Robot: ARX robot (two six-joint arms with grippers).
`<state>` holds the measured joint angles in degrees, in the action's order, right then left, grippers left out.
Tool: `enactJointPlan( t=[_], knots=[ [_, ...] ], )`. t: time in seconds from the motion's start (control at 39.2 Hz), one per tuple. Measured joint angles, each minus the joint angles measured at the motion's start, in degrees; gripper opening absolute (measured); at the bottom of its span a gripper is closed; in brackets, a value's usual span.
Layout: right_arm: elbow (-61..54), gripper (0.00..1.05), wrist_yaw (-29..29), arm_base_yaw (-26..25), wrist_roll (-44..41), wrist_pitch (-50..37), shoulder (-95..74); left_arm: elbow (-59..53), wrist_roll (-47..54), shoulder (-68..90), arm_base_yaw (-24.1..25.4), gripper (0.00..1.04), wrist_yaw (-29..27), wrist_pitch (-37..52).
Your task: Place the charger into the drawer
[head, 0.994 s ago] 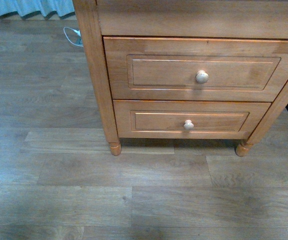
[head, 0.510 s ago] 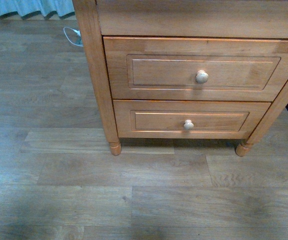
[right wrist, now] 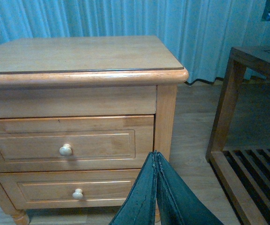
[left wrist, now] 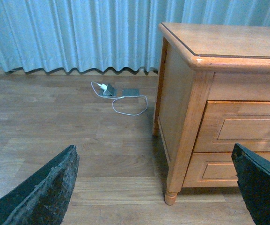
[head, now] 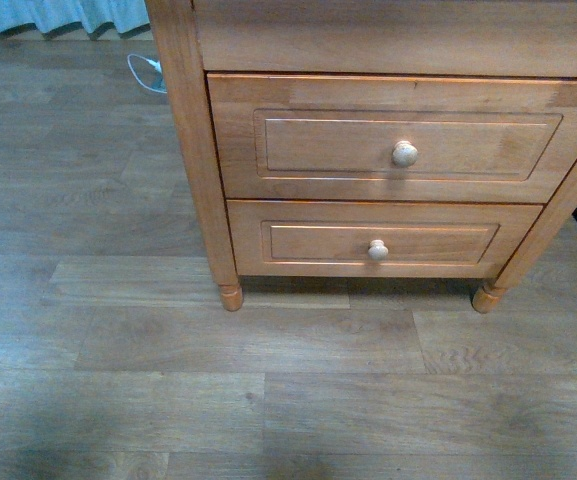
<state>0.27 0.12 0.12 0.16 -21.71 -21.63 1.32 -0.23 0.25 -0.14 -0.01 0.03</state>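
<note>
The drawer (head: 398, 140) is closed, the charger (left wrist: 107, 88) lies on the floor (head: 118, 330) beyond the cabinet (left wrist: 228, 47), the left pincer (left wrist: 156, 187) gapes wide, and the right pincer (right wrist: 156, 187) is pressed together, empty.

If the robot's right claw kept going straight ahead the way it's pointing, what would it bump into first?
Probably the wooden cabinet. The right claw, shut tight, points toward its front right corner post, just beside the two closed drawers. Depth is hard to judge, so it might slip just past the post instead.
</note>
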Motion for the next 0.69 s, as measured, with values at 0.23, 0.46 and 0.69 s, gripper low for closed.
enactJointPlan(
  t=[0.23, 0.46, 0.69],
  knots=[
    [0.0, 0.01, 0.0, 0.0, 0.0, 5.2, 5.2, 0.0, 0.0, 0.0, 0.0, 0.98, 0.0, 0.0],
    [0.0, 0.01, 0.0, 0.0, 0.0, 9.3, 9.3, 0.0, 0.0, 0.0, 0.0, 0.98, 0.0, 0.0],
    [0.0, 0.01, -0.1, 0.0, 0.0, 19.9, 17.9, 0.0, 0.0, 0.0, 0.0, 0.98, 0.0, 0.0]
  ],
)
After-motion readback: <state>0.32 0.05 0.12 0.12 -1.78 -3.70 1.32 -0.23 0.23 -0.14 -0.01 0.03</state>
